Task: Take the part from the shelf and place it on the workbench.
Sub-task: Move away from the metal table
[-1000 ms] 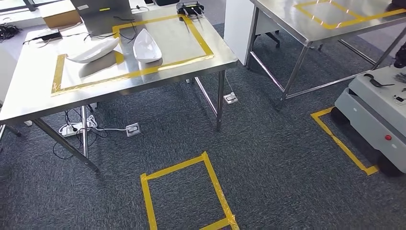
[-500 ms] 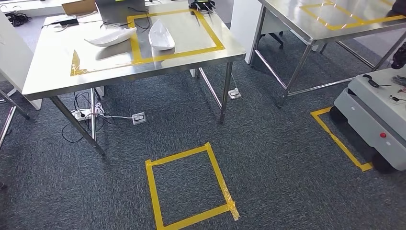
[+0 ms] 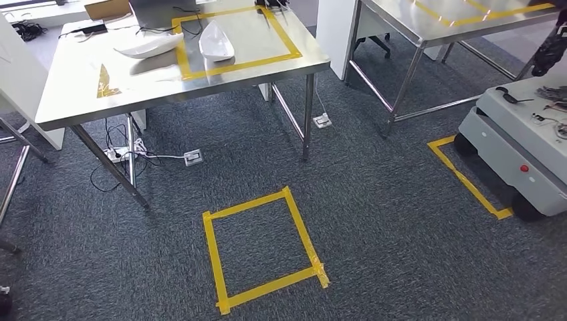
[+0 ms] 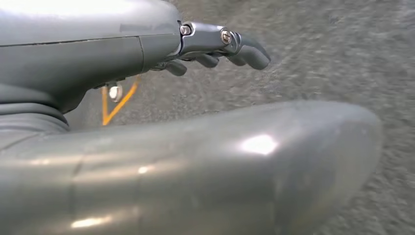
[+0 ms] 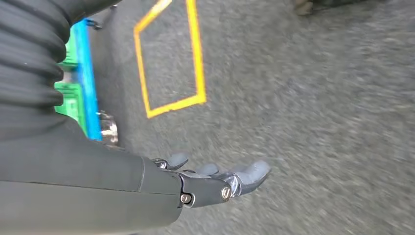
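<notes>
Two white curved parts (image 3: 215,41) (image 3: 146,45) lie on the steel workbench (image 3: 167,90), inside and across a yellow tape frame, at the upper left of the head view. My left hand (image 4: 220,46) hangs over the grey carpet with its fingers loosely apart and nothing in it; a thick grey part of my body crosses the foreground. My right hand (image 5: 215,178) also hangs above the carpet, holding nothing, with a yellow tape square (image 5: 171,63) on the floor beyond it.
A yellow tape square (image 3: 261,247) marks the carpet in front of me. A second steel table (image 3: 408,27) stands at the upper right. A grey wheeled cart (image 3: 515,157) sits at the right beside a tape corner (image 3: 468,180). Cables and a power strip (image 3: 124,154) lie under the workbench.
The whole head picture has shifted: the camera moved, so the workbench and the floor square sit higher in the frame. The white parts lie as before.
</notes>
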Available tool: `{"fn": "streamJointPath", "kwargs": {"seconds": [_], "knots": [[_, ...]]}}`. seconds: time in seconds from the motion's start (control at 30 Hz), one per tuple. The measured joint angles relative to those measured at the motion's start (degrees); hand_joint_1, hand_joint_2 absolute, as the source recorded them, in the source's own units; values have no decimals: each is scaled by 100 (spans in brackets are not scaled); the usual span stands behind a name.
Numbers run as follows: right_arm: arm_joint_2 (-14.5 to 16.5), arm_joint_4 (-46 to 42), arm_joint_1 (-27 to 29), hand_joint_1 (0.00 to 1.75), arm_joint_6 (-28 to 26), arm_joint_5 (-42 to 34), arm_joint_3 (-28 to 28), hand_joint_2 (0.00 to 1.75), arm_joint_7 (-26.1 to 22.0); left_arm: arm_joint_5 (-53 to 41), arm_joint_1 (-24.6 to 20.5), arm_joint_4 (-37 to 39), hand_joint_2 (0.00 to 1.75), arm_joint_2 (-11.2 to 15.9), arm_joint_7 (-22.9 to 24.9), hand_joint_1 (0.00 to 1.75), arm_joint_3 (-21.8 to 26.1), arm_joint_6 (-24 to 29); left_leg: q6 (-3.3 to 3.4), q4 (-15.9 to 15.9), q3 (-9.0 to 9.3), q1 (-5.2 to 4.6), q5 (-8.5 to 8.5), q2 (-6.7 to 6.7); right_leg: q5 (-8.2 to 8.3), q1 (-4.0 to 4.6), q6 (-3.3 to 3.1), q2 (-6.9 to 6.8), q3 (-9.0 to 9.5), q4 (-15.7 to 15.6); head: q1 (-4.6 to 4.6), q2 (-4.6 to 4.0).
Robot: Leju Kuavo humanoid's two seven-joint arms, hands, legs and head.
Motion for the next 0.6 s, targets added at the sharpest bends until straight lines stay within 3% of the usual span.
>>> {"fn": "streamJointPath", "kwargs": {"seconds": [0.03, 0.07, 0.1, 0.13, 0.2, 0.27, 0.3, 0.37, 0.43, 0.5, 0.6], "knots": [[-1, 0, 3, 0, 86, -7, -2, 175, 48, 3, -7, -1, 0, 7, -2, 0, 0, -5, -30, 362, -70, 9, -258, -2, 59, -2, -9, -7, -80, 10, -2, 0], [-2, 0, 7, 0, 167, -9, -2, 175, 79, 12, -13, -1, 0, 13, -9, 0, 0, -14, -56, 675, -106, 18, -395, -1, 111, -5, -1, -12, -165, 24, -2, 0], [-2, 0, 8, 0, 234, -27, -3, 175, 96, 32, -19, -2, 44, 17, -22, 0, 0, -46, -77, 860, -79, 26, -392, -1, 160, -12, 15, -17, -257, 45, -1, 0], [-3, 0, 8, 0, 269, -62, -8, 175, 93, 51, -24, -2, 87, 22, -35, 0, 1, -89, -94, 871, 31, 36, -268, 0, 204, -22, 37, -23, -352, 73, -2, 0], [-3, -1, 5, 0, 294, -162, -38, 175, 60, 39, -36, -3, 175, 29, -22, 0, 2, -167, -119, 360, 499, 65, -4, 1, 278, -45, 98, -30, -511, 151, -2, 0], [-8, -2, 2, 0, 335, -216, -72, 175, 35, -27, -48, -7, 175, 33, 39, 0, 2, -181, -89, -345, 988, 57, -79, -8, 340, -44, 168, -31, -610, 233, -3, 0], [-11, -2, 1, 0, 359, -212, -80, 175, 30, -46, -50, -8, 175, 34, 67, 0, 2, -180, -44, -554, 1102, 46, -173, -13, 375, -37, 204, -30, -633, 257, -4, 0], [-34, -9, 9, 0, 383, -222, -54, 175, 30, -1, -27, -9, 175, 36, 91, 0, -1, -179, 73, -646, 1090, 21, -191, -13, 428, -35, 245, -26, -646, 242, -7, 0], [-62, -27, 34, 0, 405, -350, 57, 175, 25, 136, 17, -20, 175, 36, 95, 0, -14, -185, 139, -668, 1064, 16, -148, -5, 409, -37, 176, -18, -655, 202, -12, -1], [-84, -57, 73, 0, 430, -572, 220, 175, 4, 322, 66, -44, 175, 37, 77, 0, -55, -199, 188, -671, 1041, 10, -112, -1, 443, -32, 66, -13, -663, 166, -10, -1], [-131, -118, 141, 0, 455, -972, 494, 175, -26, 650, 139, -93, 175, 49, 32, 0, -169, -246, 235, -660, 1011, -10, -78, 5, 603, -37, 19, -6, -666, 112, -9, 0]]}}
